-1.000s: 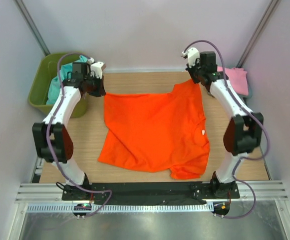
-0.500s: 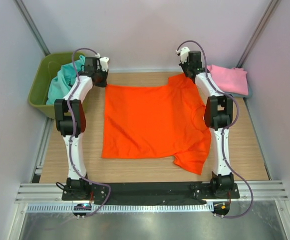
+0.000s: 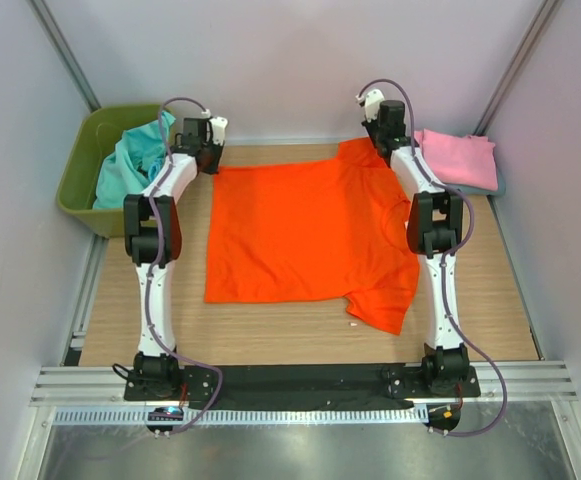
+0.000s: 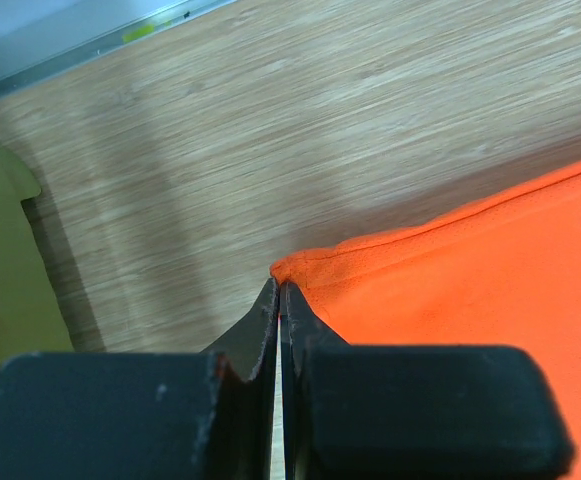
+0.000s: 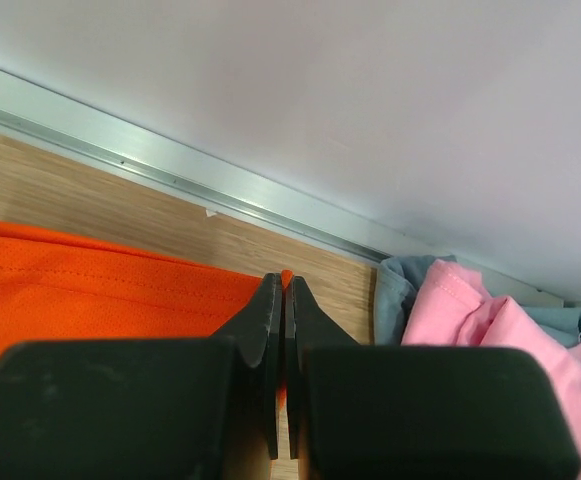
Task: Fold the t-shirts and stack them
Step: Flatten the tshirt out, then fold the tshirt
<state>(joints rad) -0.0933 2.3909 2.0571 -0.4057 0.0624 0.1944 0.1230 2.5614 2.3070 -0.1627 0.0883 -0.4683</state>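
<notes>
Both pairs of jaws are closed down to a sliver, and each nips an edge of the one bright orange cloth t-shirt (image 3: 305, 235).

Start at your far left. A single olive-green plastic bin (image 3: 70, 185) sits beside the far-left corner of the wooden bench (image 3: 490, 290). Teal cloth t-shirts (image 3: 130, 165) are bunched inside it, too crumpled for you to count.

Just right of the bin, the left jaws hold the orange shirt's far-left hem corner. Your left wrist view shows that stitched corner pinched between the meeting tips.

The orange shirt lies spread over the middle of the bench, mostly flat. Its long axis runs left to right, with the hem along the left side and the collar pointing right. One short sleeve is at the far right. The other is at the near right, where the cloth juts toward you in a creased flap.

At the far right, the right jaws grip the shirt by the edge at the far sleeve. Your right wrist view shows only a thin strip of orange between the closed tips.

Right of them, in the far-right corner, one pink cloth t-shirt (image 3: 457, 158) lies on top of one grey-blue cloth t-shirt (image 5: 395, 290). A strip of bare wood separates this pile from the orange shirt.
</notes>
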